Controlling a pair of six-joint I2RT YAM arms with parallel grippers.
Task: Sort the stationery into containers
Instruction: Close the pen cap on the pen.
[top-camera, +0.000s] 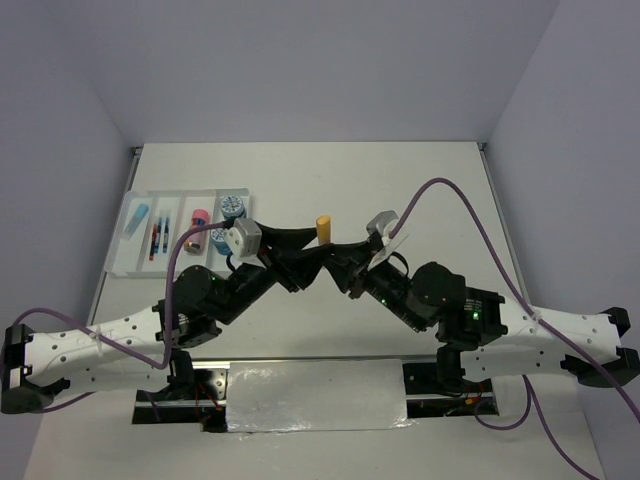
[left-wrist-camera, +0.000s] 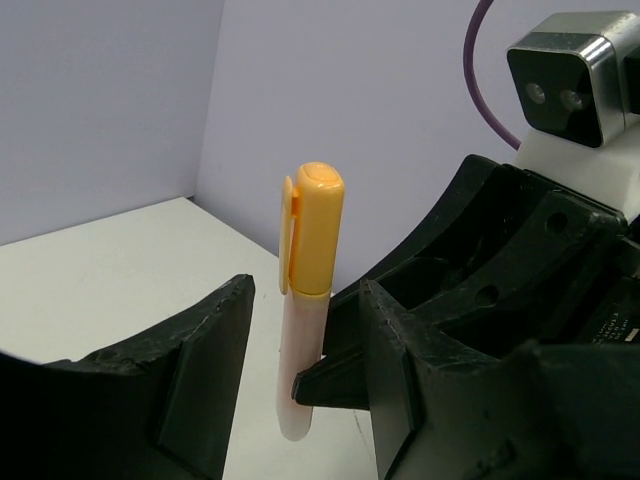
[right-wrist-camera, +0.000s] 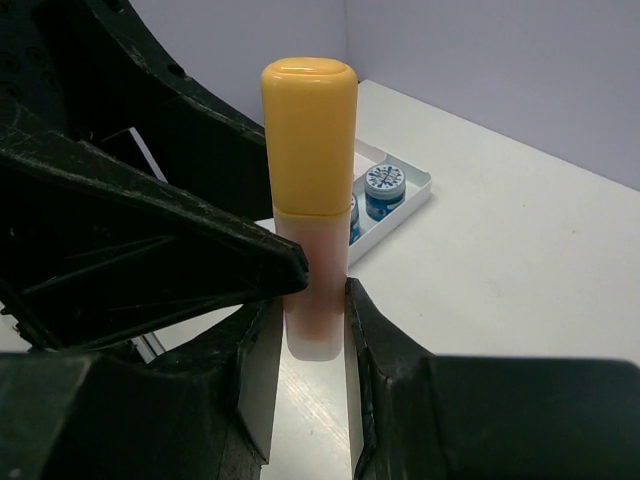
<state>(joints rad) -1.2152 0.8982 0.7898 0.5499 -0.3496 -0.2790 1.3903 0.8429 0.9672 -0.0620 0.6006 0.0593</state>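
Overhead, both arms are pointing toward each other above the middle of the surface (top-camera: 430, 190); the orange-capped marker (top-camera: 322, 228) is standing upright right at the tips of the left fingers (top-camera: 285, 240) and the right fingers (top-camera: 345, 255); the white tray (top-camera: 128, 255) is lying off to the outer side of the left fingers, well apart from the marker; two blue jars (top-camera: 233, 205) are sitting in the compartment nearest those fingers, and pens (top-camera: 157, 232) are lying in one farther out.

From the left wrist, the left fingers (left-wrist-camera: 205, 370) are standing apart, one on each side of the marker (left-wrist-camera: 312, 240); a strip of surface is showing between the marker and one finger, so they are gripping nothing; a black tip of the right fingers (left-wrist-camera: 325, 385) is pressing on the marker's pale body low down.

From the right wrist, the right fingers (right-wrist-camera: 375, 360) are clamping the marker's (right-wrist-camera: 310, 130) pale lower body between them, cap up; the left fingers (right-wrist-camera: 150, 230) are reaching in beside it, one tip ending just beside the marker above the right fingers; beyond the fingers the tray's end (right-wrist-camera: 420, 190) is showing, with a blue jar (right-wrist-camera: 384, 185) inside.
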